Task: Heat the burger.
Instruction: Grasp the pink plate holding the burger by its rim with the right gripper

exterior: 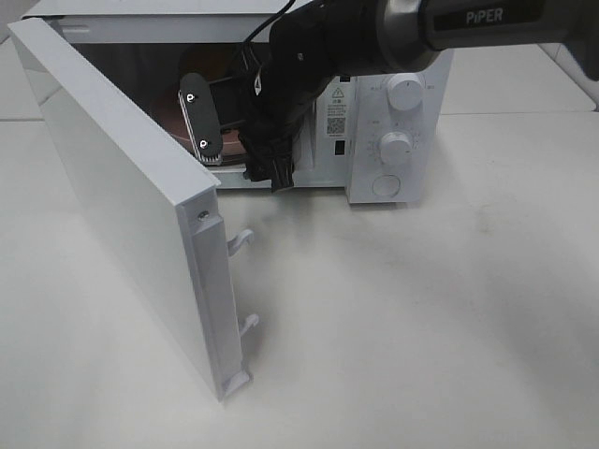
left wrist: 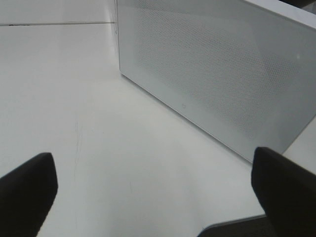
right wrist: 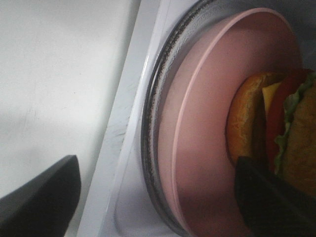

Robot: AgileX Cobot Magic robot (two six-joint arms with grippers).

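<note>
White tabletop [exterior: 421, 318], microwave [exterior: 393, 112] with its door [exterior: 122, 206] swung wide.

My right gripper [right wrist: 158, 192] reaches into the cavity, jaws spread and holding nothing; the burger [right wrist: 276, 133] sits just beside one finger, seemingly touching, on the pink plate [right wrist: 202, 148] on the glass turntable [right wrist: 153, 98]. My left gripper [left wrist: 158, 192] hangs released beside the door.

Glossy bun burger [right wrist: 247, 123], matt plate [right wrist: 207, 98]

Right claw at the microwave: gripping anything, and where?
Nothing held. The right claw is open at the microwave mouth, its fingers apart, one beside the burger on the pink plate. The left claw is open too, empty.
</note>
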